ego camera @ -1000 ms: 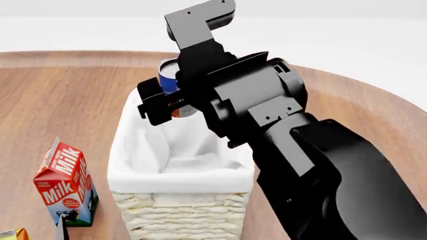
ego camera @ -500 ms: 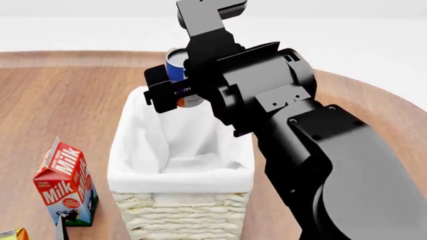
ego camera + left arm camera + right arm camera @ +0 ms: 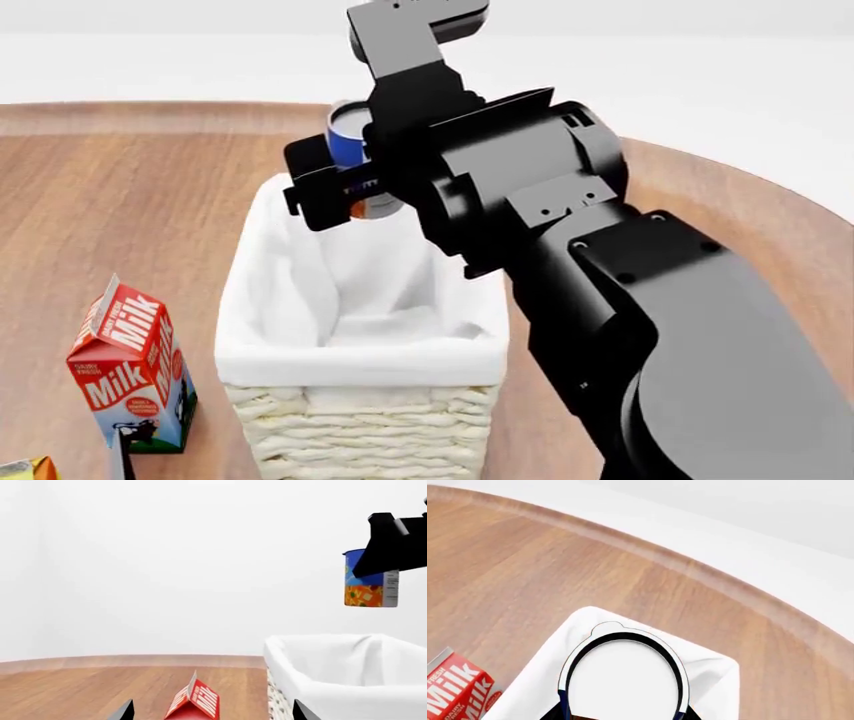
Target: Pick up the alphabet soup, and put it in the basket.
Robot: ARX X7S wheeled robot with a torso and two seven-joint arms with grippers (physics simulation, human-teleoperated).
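The alphabet soup (image 3: 350,150) is a blue can with an orange picture at its bottom. My right gripper (image 3: 340,185) is shut on it and holds it upright in the air above the far end of the basket (image 3: 360,420). The basket is cream wicker with a white cloth lining. In the left wrist view the can (image 3: 370,582) hangs clear above the basket rim (image 3: 313,670). In the right wrist view the can's white top (image 3: 624,680) fills the jaws, with the lining (image 3: 714,672) below. My left gripper (image 3: 212,714) is open and empty, low near the milk carton.
A red milk carton (image 3: 131,365) stands on the wooden table (image 3: 120,210) left of the basket; it also shows in the left wrist view (image 3: 195,704). A corner of a yellow-orange carton (image 3: 24,468) shows at the bottom left. The round table's rim curves behind the basket.
My right gripper has lifted the soup can a little higher and farther over the basket's far end, then nearly stopped. The basket and milk carton have not moved.
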